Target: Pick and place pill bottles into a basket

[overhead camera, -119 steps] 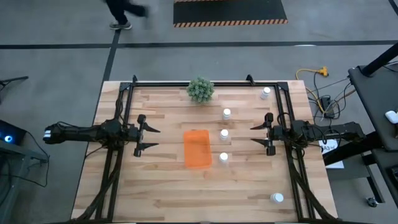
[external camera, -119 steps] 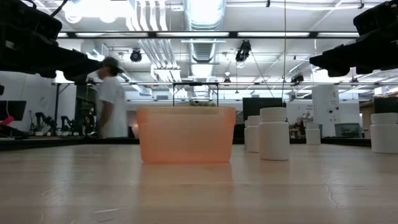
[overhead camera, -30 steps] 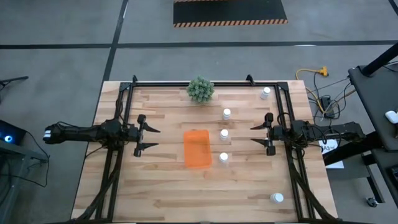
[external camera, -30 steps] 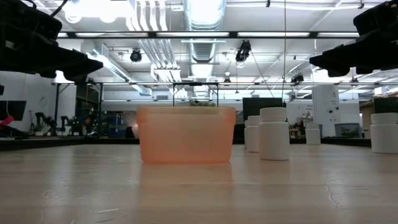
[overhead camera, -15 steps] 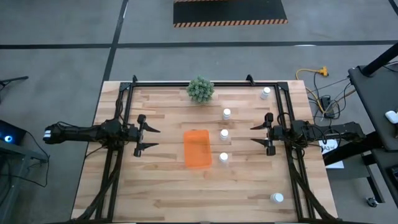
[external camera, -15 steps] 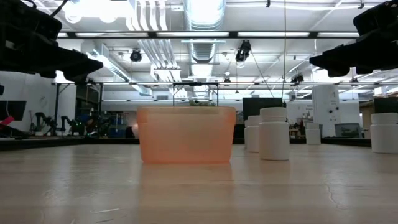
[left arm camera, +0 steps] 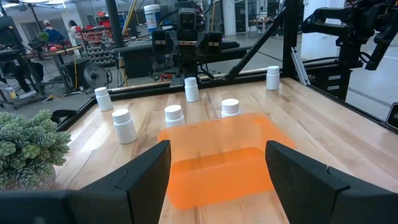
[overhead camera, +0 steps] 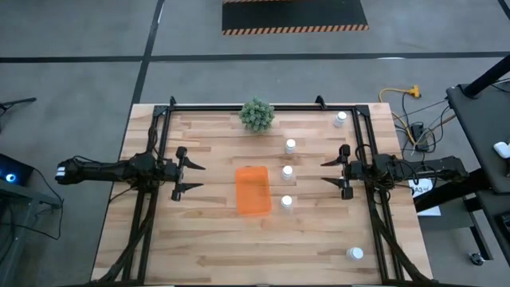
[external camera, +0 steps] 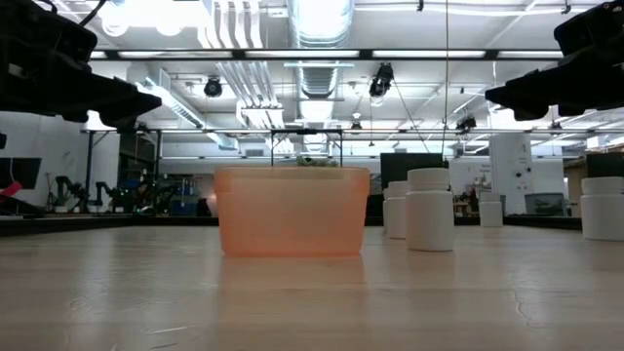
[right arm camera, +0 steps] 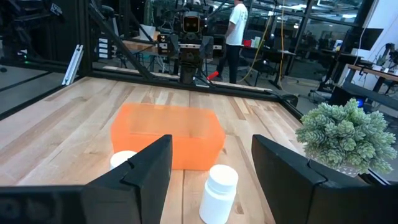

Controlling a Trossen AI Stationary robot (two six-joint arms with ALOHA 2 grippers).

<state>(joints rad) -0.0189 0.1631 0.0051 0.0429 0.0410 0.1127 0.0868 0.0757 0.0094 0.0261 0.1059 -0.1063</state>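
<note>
Three pill bottles (overhead camera: 287, 171) stand just right of the basket (overhead camera: 253, 190).

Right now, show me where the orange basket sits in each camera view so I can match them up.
High view: orange basket at the table's middle, between both arms.
Low view: basket left of centre, bottles to its right.
Left wrist view: basket straight ahead, bottles beyond it.
Right wrist view: basket ahead, beyond two bottles.
Shared landmark: the green plant, seen at one edge of both wrist views.
</note>
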